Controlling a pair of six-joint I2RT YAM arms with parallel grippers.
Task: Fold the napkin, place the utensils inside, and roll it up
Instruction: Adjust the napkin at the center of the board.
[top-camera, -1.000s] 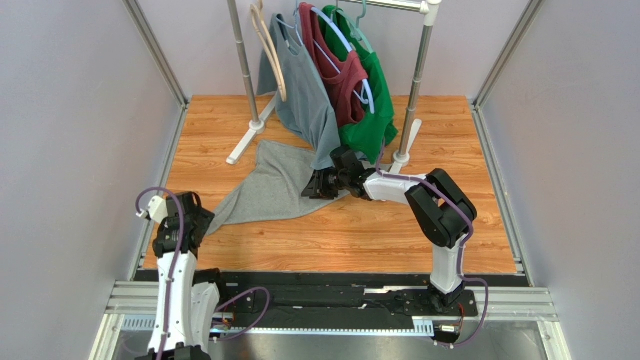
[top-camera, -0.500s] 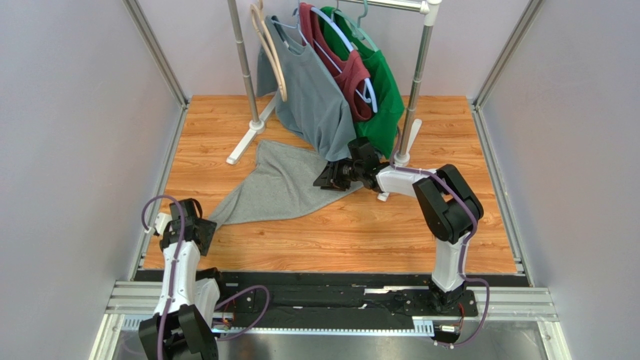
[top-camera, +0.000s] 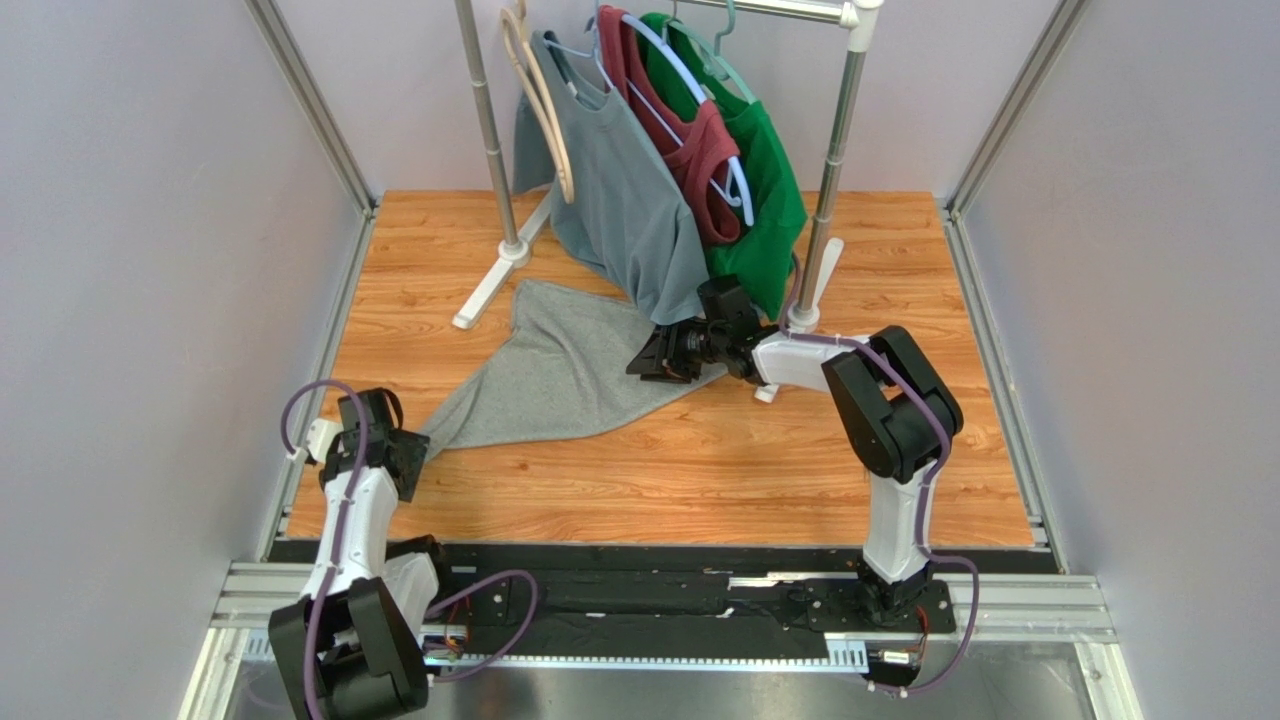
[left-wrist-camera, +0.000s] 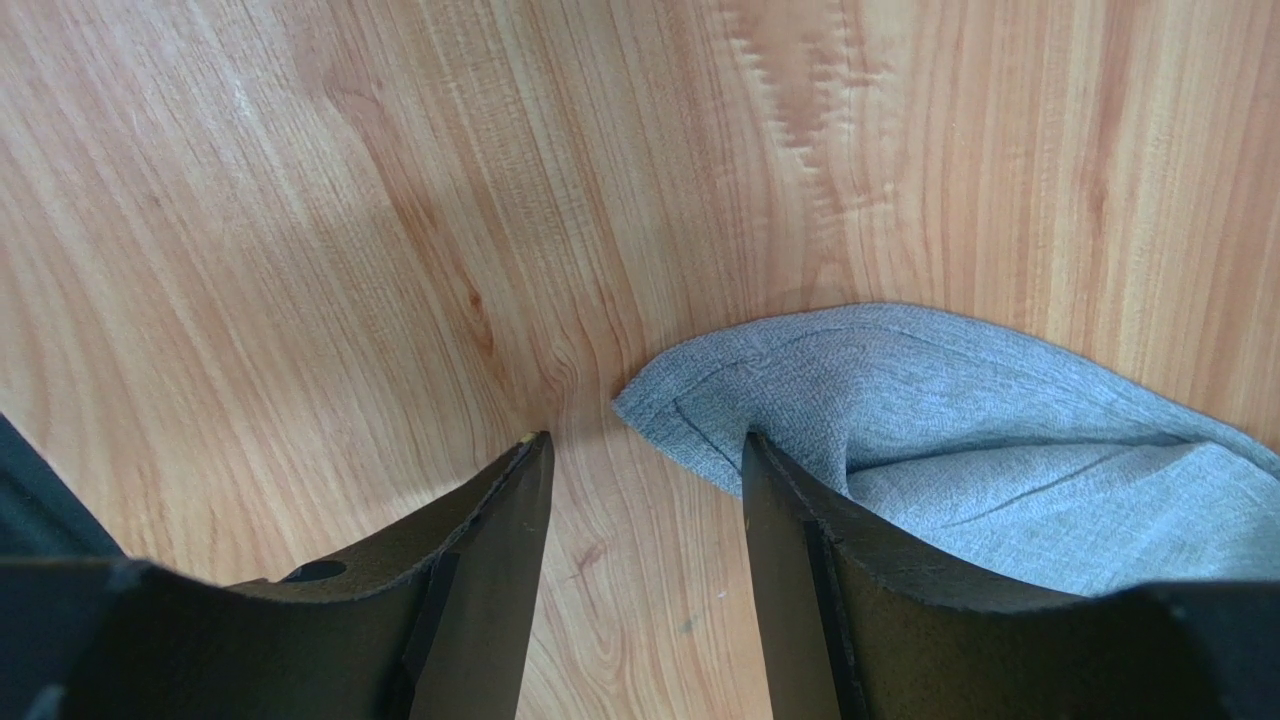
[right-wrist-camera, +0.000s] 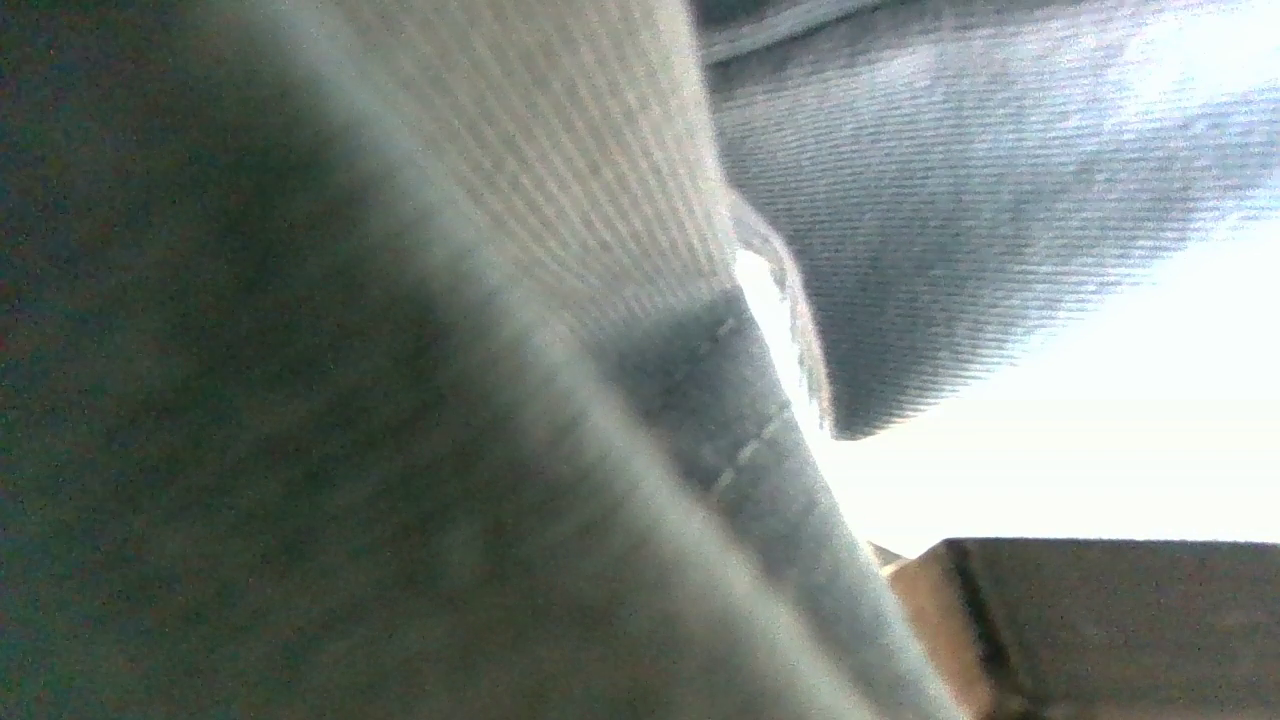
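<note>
At table (top-camera: 721, 465) centre: napkin (top-camera: 549, 375) is lying rumpled on the wood, stretching from its 8 o'clock corner toward 1 o'clock.
Left gripper (left-wrist-camera: 643, 443): is pointing at that 8 o'clock corner with jaws standing apart. The corner is lying just ahead of the gap, ungripped.
Right gripper (top-camera: 652, 363): is sitting at the napkin's 3 o'clock edge, under the hanging grey shirt (top-camera: 624, 195).
Right jaws: its camera is showing grey cloth, a bright background and one finger, so whether they are gripping cannot be told.

The napkin (left-wrist-camera: 962, 435) is matt woven grey cloth on a smooth wood-grain table (left-wrist-camera: 301, 225).
</note>
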